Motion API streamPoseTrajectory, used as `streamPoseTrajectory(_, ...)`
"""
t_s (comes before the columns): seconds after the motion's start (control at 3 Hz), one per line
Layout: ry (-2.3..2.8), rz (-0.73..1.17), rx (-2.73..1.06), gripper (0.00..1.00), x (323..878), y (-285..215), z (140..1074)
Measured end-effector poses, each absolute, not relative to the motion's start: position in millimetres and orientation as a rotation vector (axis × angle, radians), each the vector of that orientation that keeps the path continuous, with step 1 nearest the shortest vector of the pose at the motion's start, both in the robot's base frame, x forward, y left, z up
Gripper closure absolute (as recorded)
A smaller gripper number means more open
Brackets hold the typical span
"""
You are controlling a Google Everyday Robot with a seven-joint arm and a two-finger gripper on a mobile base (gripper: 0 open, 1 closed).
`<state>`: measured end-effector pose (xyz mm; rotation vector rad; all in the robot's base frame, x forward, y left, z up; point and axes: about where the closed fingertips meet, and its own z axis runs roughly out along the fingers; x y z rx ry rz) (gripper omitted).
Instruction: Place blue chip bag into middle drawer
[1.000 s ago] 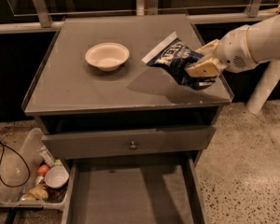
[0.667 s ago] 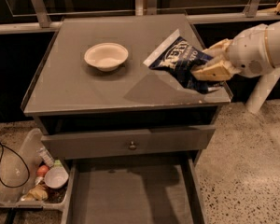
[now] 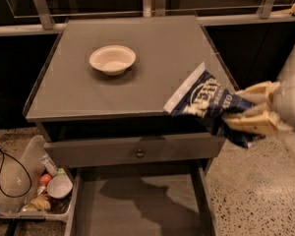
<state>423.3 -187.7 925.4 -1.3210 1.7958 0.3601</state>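
Holding: claw (image 3: 240, 110) closed on blue chip bag (image 3: 206, 98), airborne by desk (image 3: 137, 90) front-right corner, above and right of open middle drawer (image 3: 137, 208) | handling: likely light, soft, slippery foil | grip: pinch near sealed end, gently

One bowl (image 3: 112, 59) on the cabinet top, one bag (image 3: 206, 100), one open drawer (image 3: 137, 208), one right-side tool (image 3: 245, 110).

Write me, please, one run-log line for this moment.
gripper: shut on blue chip bag, in the air off front-right edge of cabinet top | middle drawer: open, bag not yet inside | bowl: on cabinet top
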Motion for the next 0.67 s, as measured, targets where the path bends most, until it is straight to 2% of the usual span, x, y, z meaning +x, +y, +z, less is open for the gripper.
streamPoseTrajectory(0.33, 1.838, 0.391, -1.316, 1.00, 377, -191, 883)
streamPoseTrajectory(0.67, 1.930, 0.423, -1.285, 1.00, 367, -206, 814)
